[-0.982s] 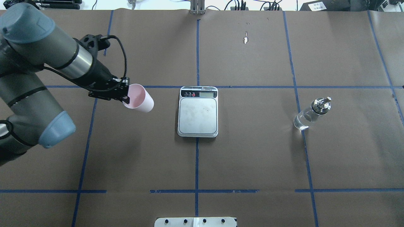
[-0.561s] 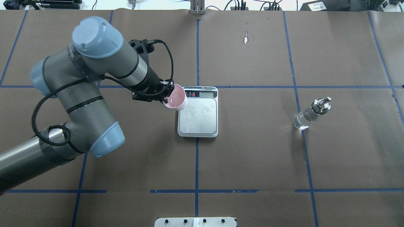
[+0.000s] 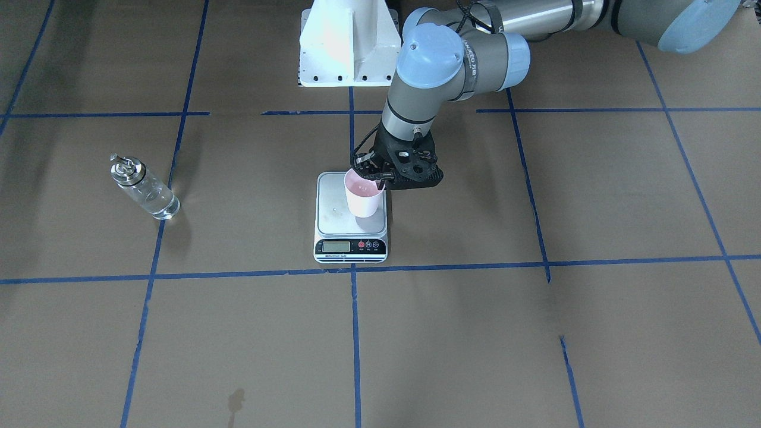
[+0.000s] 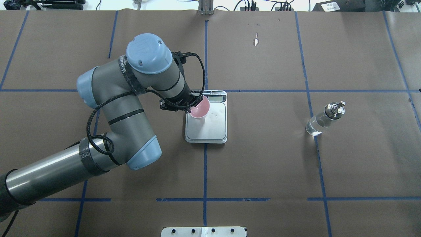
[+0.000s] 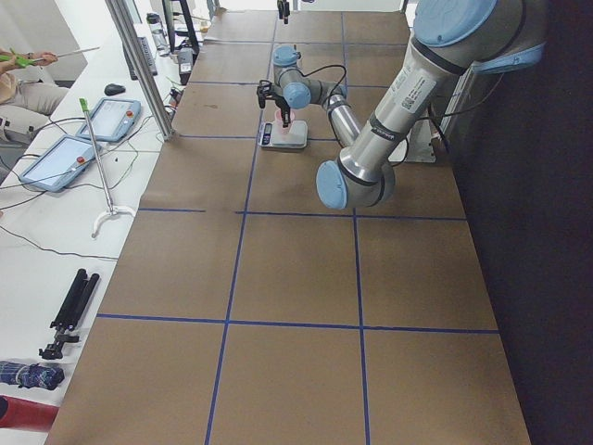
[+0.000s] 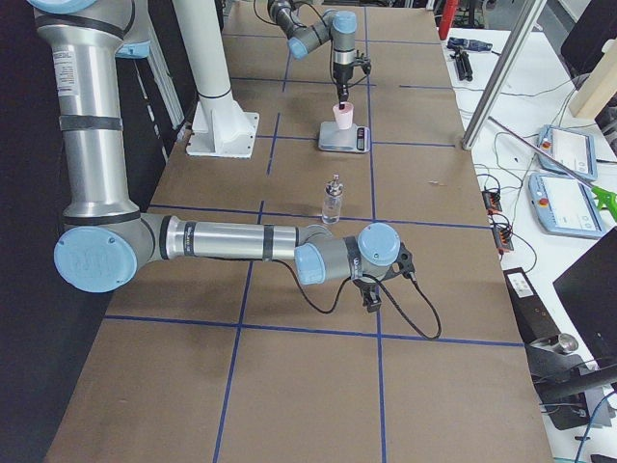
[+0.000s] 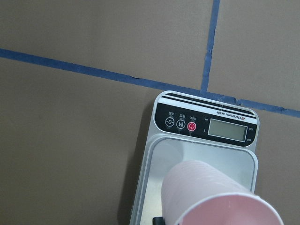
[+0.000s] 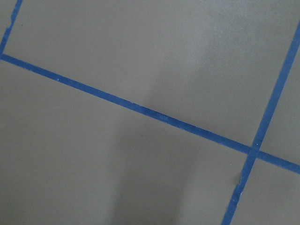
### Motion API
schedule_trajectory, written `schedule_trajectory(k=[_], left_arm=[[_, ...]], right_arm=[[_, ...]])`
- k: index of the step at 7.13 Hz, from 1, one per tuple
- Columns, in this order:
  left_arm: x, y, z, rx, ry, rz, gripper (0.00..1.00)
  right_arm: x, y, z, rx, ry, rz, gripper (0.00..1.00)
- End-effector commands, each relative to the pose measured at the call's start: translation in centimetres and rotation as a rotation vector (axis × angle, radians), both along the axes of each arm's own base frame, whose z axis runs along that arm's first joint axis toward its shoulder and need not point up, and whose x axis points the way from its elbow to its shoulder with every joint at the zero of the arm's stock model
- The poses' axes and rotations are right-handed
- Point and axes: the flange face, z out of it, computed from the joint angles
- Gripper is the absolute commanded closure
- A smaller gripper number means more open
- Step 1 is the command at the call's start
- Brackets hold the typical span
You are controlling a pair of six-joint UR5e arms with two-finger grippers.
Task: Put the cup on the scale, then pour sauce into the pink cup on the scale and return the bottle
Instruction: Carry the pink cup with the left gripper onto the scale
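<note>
ok, we see the left gripper [image 3: 381, 180] pinching the cup [image 3: 362, 200] at its rim on the side toward the robot's left. the fingers are closed narrow on the wall, one looks inside and one outside. cup is upright, mouth up, pink inside, over the steel platform of the scale [image 3: 332, 209]. it sits in the platform half nearer the robot's left, toward the display end in the overhead view [image 4: 200, 108]. we cannot tell whether its base touches the platform or sits just above it. in the left wrist view the cup [image 7: 211, 194] fills the lower right, with the scale's display [image 7: 228, 130] and red button [image 7: 192, 125] beyond it; display digits are too small to read.

the bottle [image 4: 324, 119] stands upright on the table [image 4: 263, 164], well apart from the scale on the robot's right side, just beside a blue tape line [image 4: 320, 171]. the metal spout cap is on and clear sauce [image 4: 314, 127] is inside it. nothing is touching it.

the right gripper [image 6: 371, 292] shows small at the far top of the exterior left view and in the exterior right view, low over the table nearer that camera than the bottle. we cannot tell if its fingers are wide or narrow. its wrist view shows only brown table and tape.
</note>
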Motion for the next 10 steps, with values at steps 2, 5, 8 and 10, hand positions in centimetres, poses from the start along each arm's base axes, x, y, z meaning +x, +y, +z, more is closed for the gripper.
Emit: schedule_trajectory(k=[2, 5, 8, 10], left_arm=[[1.2, 0.4, -0.6, 0.001, -0.001, 0.01, 1.0], [1.5, 0.3, -1.1, 0.004, 0.004, 0.012, 0.7], [1.5, 0.2, -1.2, 0.004, 0.005, 0.011, 0.68], [1.7, 0.5, -1.2, 0.007, 0.011, 0.015, 0.67]], right_arm=[[0.0, 0.0, -0.1, 0.002, 0.0, 0.0, 0.0], [0.0, 0.0, -0.1, 0.002, 0.0, 0.0, 0.0], [0.1, 0.0, -0.3, 0.006, -0.001, 0.001, 0.0], [0.0, 0.0, 0.0, 0.0, 0.0, 0.0, 0.0]])
